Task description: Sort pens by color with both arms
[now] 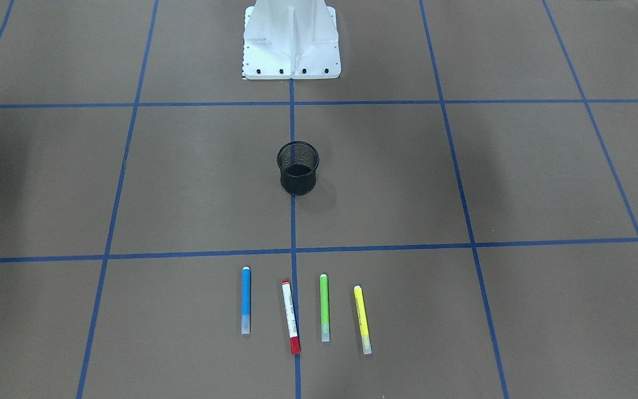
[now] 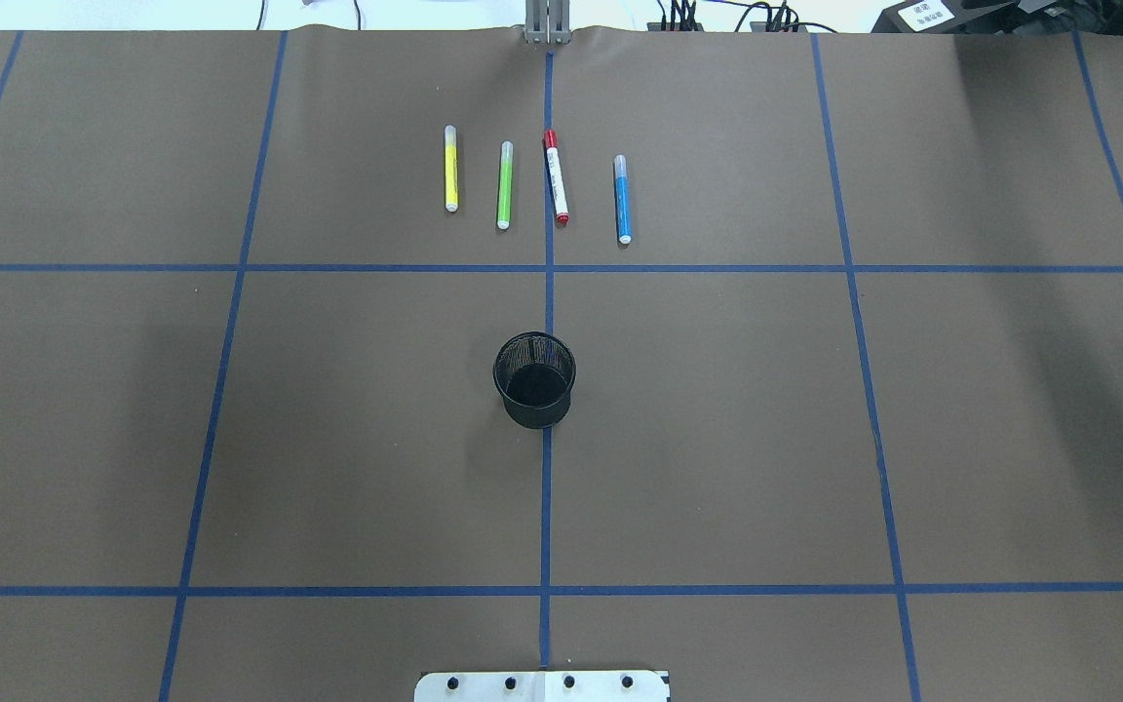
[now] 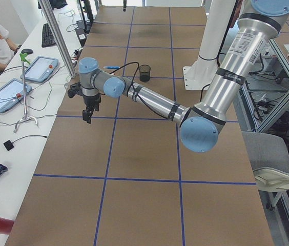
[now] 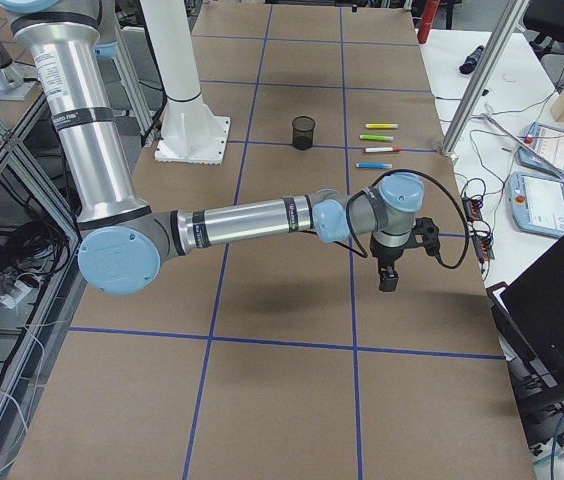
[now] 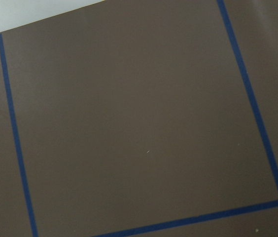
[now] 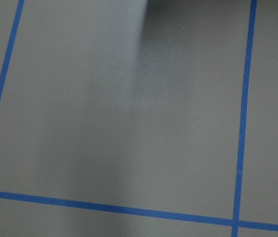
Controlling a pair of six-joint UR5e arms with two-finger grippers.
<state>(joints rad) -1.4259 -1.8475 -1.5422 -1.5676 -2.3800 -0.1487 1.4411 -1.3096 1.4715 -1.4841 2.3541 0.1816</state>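
Flat on the table [image 2: 230,439], past the cup [image 2: 534,380] on the side far from the robot, lie the yellow pen [image 2: 450,168], the green pen [image 2: 504,185], the red pen [image 2: 556,178] and the blue pen [image 2: 622,199]. That is their order from the robot's left to its right. Each one points away from the robot, almost along the middle blue line [image 2: 547,487]. The red pen leans a bit and lies on that line. No pen touches another.

The left arm [image 3: 149,102] hangs over the table well off to the left. The right arm [image 4: 252,217] hangs well off to the right. Both sets of jaws point down. The left arm's are open, and I cannot tell if the right arm's are open or closed.

Yellow and green are on the left arm's side and blue is on the right arm's. Red could go to either. I think the jaws must come in toward the middle and close across a pen's thin sides.
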